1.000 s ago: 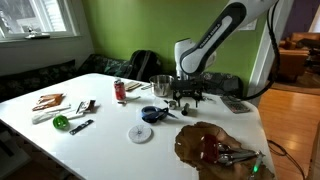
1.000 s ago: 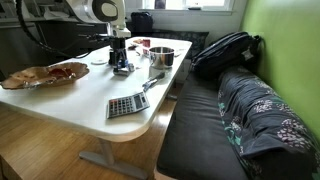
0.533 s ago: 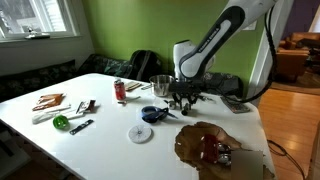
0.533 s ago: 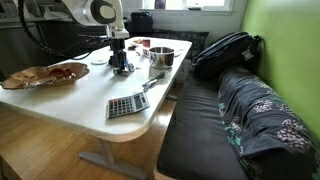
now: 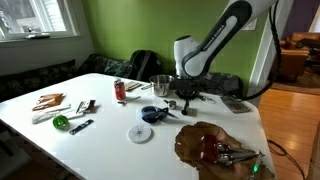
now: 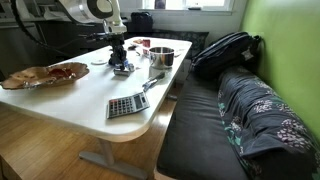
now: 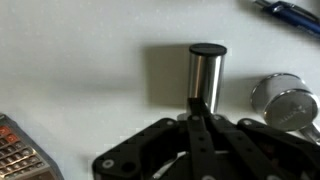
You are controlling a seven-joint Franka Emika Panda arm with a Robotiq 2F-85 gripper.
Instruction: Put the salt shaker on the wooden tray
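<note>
In the wrist view the salt shaker (image 7: 207, 68), a steel cylinder with a black cap, lies on its side on the white table just beyond my fingertips. My gripper (image 7: 200, 103) is shut, its two fingers pressed together in front of the shaker's base with nothing between them. A second round steel shaker (image 7: 287, 100) sits to the right. In both exterior views the gripper (image 5: 186, 97) (image 6: 119, 56) hangs low over the table beside the pot. The wooden tray (image 5: 195, 143) (image 6: 30, 78), dark, glossy and wavy-edged, lies near the table's edge with red items and metal tools in it.
A steel pot (image 5: 160, 84), a red can (image 5: 120, 91), a pair of blue-handled scissors (image 5: 152, 114) and a white plate (image 5: 140, 133) are on the table. A calculator (image 6: 127, 104) lies near the edge. A pen (image 7: 290, 12) lies beyond the shaker. A backpack (image 6: 225, 50) rests on the bench.
The jaws went from wide open to fully shut. The arm has shifted only slightly over the same spot, and the shaker still lies on the table.
</note>
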